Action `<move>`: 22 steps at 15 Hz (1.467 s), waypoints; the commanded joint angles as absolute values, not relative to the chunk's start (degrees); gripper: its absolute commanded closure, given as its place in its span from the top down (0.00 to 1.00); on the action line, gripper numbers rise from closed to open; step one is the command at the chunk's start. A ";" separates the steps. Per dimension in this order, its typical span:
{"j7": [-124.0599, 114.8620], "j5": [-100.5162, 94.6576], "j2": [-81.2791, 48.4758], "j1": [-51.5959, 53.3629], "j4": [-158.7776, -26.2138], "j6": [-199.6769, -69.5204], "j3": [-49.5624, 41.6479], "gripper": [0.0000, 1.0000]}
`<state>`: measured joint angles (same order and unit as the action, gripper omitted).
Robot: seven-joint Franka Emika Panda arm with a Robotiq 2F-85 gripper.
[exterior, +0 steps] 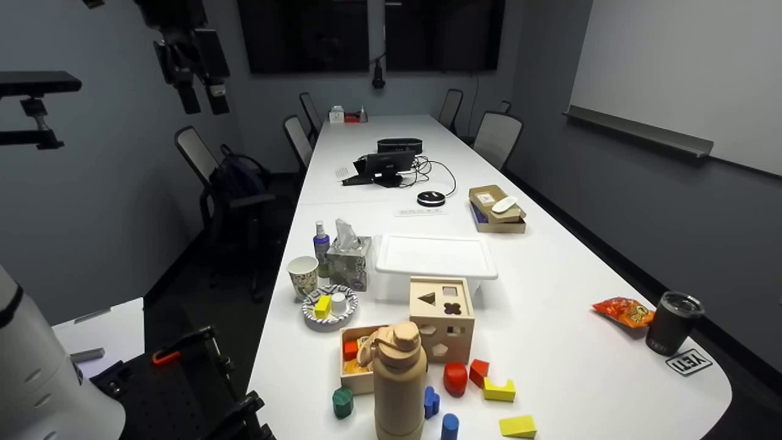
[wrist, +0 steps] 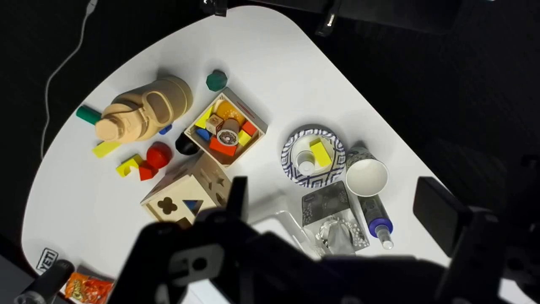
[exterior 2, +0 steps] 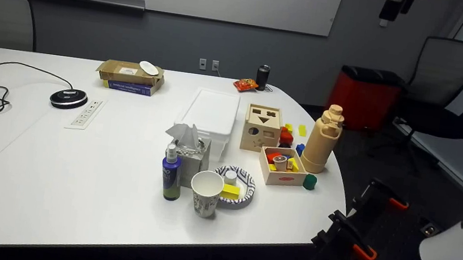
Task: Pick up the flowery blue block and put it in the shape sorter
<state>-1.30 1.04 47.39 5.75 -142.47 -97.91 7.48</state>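
The flowery blue block (exterior: 431,402) stands on the table beside the tan bottle, partly hidden by it in an exterior view. It also shows in an exterior view (exterior 2: 300,149) and, mostly covered by the bottle, in the wrist view (wrist: 165,129). The shape sorter (exterior: 446,342) is a light wooden cube with shaped holes; a clover-shaped hole is in its top. It also shows in an exterior view (exterior 2: 260,138) and the wrist view (wrist: 181,200). My gripper (wrist: 331,198) is open and empty, high above the table; it also shows in an exterior view (exterior: 206,104).
The tall tan bottle (exterior 2: 321,144) stands close to the blue block. A small wooden tray (wrist: 247,147) of blocks, a red block (exterior: 455,379) and a blue cylinder (exterior: 449,426) are near. A patterned plate (wrist: 291,173), paper cup (wrist: 367,177), tissue box (wrist: 327,207) and white-lidded bin (exterior: 437,256) also stand there.
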 commanded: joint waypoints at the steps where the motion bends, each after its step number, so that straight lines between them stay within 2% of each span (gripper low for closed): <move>1: 0.25 0.13 40.02 3.94 -139.38 -98.59 3.98 1.00; 6: 1.13 -2.72 27.77 -1.26 -134.58 -105.45 -2.86 1.00; 13: 6.81 2.13 2.62 -6.05 -121.65 -111.91 -11.64 1.00; 22: 13.56 11.62 -23.98 -13.58 -103.35 -108.19 -10.58 1.00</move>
<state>12.37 10.07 -17.77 -10.75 -109.87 -111.68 -12.11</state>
